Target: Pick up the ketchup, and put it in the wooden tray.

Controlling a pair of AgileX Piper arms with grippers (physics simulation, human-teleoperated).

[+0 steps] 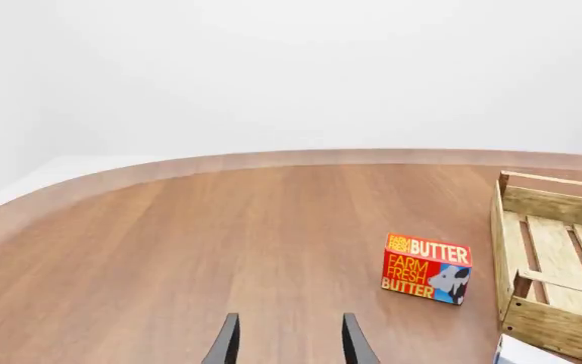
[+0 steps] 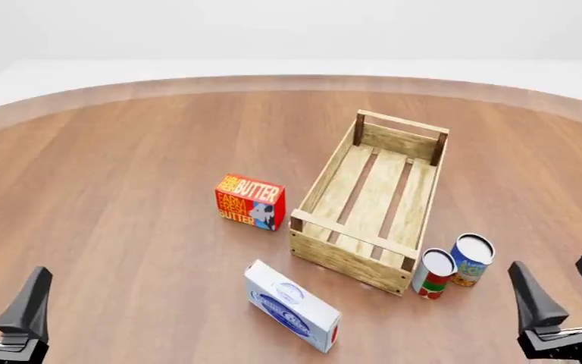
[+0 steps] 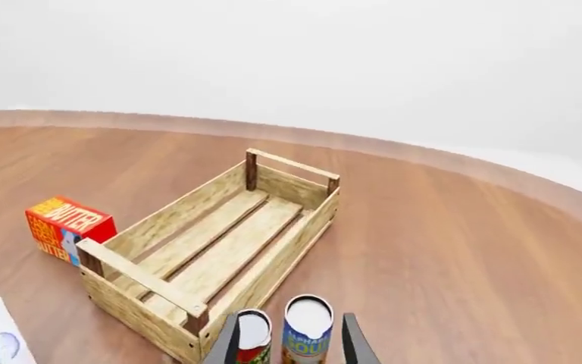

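The ketchup is the red-and-white can by the tray's near right corner. The wooden tray lies empty at the table's middle right, its long side running away from me; it also shows in the left wrist view and the right wrist view. My left gripper is open and empty at the near left, far from the tray; its fingers point over bare table. My right gripper is open and empty at the near right, just behind two cans that stand by the tray's near corner.
The red-and-white ketchup can and a blue can stand by the tray's near right corner, in front of the right fingers. A red-orange butter box stands left of the tray. A white and blue box lies before it.
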